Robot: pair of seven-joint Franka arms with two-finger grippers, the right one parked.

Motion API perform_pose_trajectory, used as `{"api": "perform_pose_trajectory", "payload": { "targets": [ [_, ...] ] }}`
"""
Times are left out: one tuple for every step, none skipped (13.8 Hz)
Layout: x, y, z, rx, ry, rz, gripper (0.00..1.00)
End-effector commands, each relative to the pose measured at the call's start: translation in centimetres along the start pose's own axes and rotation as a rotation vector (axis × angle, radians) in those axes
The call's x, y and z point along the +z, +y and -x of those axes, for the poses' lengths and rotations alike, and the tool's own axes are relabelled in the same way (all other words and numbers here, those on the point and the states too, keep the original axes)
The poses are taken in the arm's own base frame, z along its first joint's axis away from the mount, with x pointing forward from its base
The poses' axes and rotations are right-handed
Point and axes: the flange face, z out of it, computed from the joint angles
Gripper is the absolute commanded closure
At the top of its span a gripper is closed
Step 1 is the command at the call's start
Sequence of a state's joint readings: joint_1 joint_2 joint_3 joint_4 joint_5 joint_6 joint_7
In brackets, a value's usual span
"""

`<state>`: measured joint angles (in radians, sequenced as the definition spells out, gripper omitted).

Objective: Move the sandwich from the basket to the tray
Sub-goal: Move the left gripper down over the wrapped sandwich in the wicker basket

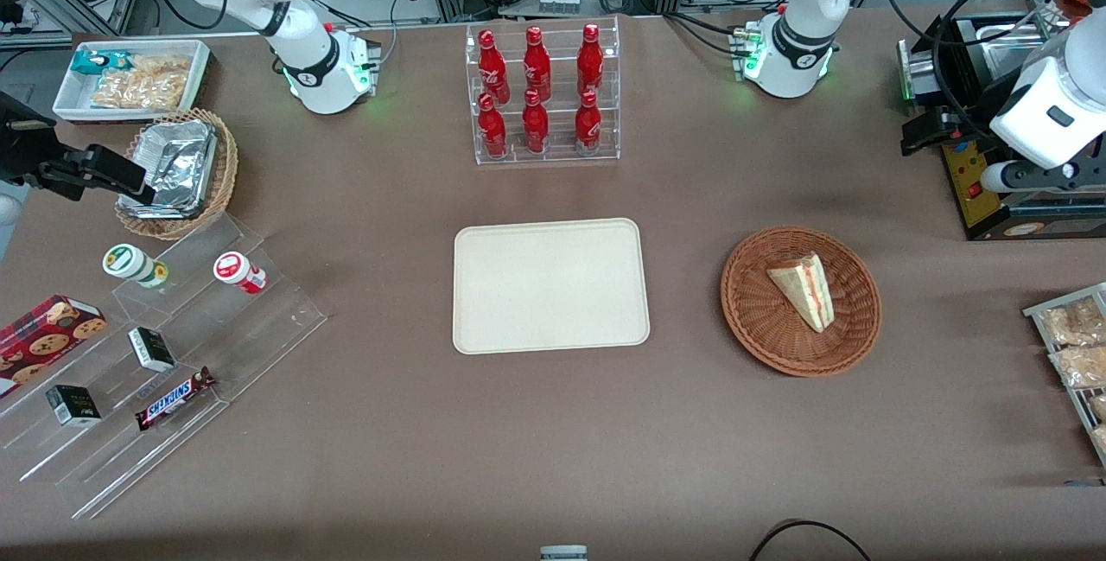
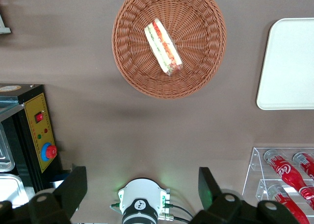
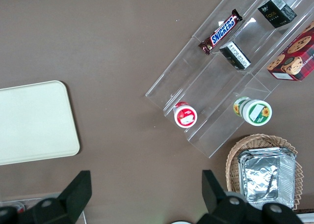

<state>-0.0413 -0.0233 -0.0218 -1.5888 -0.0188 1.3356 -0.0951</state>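
Note:
The sandwich (image 1: 804, 289), a pale wedge with red and green filling, lies in the round reddish-brown wicker basket (image 1: 752, 328). The cream tray (image 1: 550, 284) lies flat beside the basket, toward the parked arm's end, with nothing on it. My left gripper (image 1: 929, 133) hangs open and empty above the table, farther from the front camera than the basket and toward the working arm's end. The left wrist view shows its fingers (image 2: 73, 189) wide apart, well clear of the sandwich (image 2: 163, 46), the basket (image 2: 132, 71) and the tray (image 2: 289, 62).
A black box with a yellow button panel (image 1: 976, 181) stands close by the gripper. A clear rack of red bottles (image 1: 544, 94) stands farther from the camera than the tray. Bagged snacks (image 1: 1071, 353) lie at the working arm's end. A stepped acrylic shelf (image 1: 147, 353) and a foil-lined basket (image 1: 177, 172) are at the parked arm's end.

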Motion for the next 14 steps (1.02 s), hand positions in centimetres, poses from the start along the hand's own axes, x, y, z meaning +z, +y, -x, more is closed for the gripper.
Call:
{"api": "perform_pose_trajectory", "payload": {
  "targets": [
    [-0.3,-0.1,-0.3,0.014,0.008,-0.010,0.00],
    [0.0,0.1,-0.5,0.016,0.009,-0.015,0.00],
    [0.7,0.3,-1.4,0.019,0.006,-0.017,0.00],
    [1.2,0.5,-2.0,0.022,0.009,-0.018,0.00],
    [2.0,0.8,-3.1,0.025,0.013,-0.018,0.00],
    [2.8,1.0,-3.9,0.025,0.013,-0.018,0.00],
    [3.8,1.3,-4.5,0.023,0.014,-0.018,0.00],
    [4.9,2.1,-4.8,0.036,0.011,-0.023,0.00],
    [6.3,2.8,-5.0,0.046,0.004,-0.029,0.00],
    [7.7,3.4,-5.3,0.057,0.005,-0.032,0.00],
    [9.1,3.5,-5.7,0.060,0.014,-0.040,0.00],
    [10.3,3.5,-6.0,0.060,0.031,-0.039,0.00],
    [11.9,3.5,-6.4,0.061,0.045,-0.039,0.00],
    [13.4,3.5,-6.6,0.060,0.055,-0.038,0.00]
  ]
}}
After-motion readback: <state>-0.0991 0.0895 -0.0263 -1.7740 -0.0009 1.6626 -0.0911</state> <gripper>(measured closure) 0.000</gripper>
